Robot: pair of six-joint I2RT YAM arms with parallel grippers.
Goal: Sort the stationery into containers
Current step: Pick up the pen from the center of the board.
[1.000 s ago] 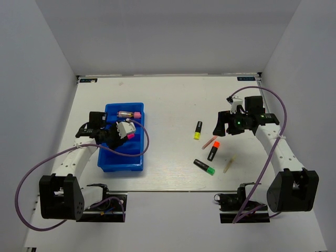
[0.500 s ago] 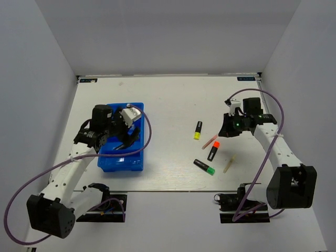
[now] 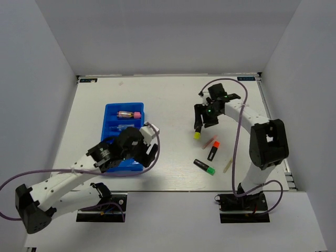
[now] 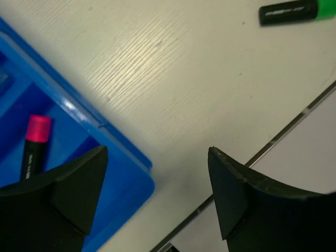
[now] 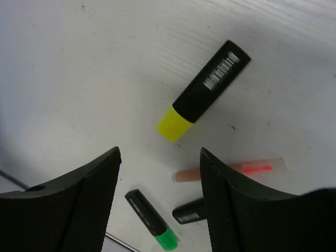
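From the overhead view, I see the blue tray on the left half of the table, with a pink tube lying in its far compartment. The left gripper hangs over the tray's near right corner; I cannot tell its jaw state from here. The right gripper is over the far end of the yellow highlighter. Just nearer lie the thin pink stick, the orange highlighter, the green highlighter and the beige stick, all loose on the table and well apart from the tray.

On the left wrist camera, the left gripper has its jaws apart with nothing between them. Below is the tray's corner, a pink highlighter lying inside it, and the green highlighter out at the top right.

On the right wrist camera, the right gripper is spread wide and empty. The yellow highlighter lies on bare table just beyond the fingertips, untouched. Between the fingers, lower down, I see the pink stick, the green highlighter and the black end of the orange highlighter.
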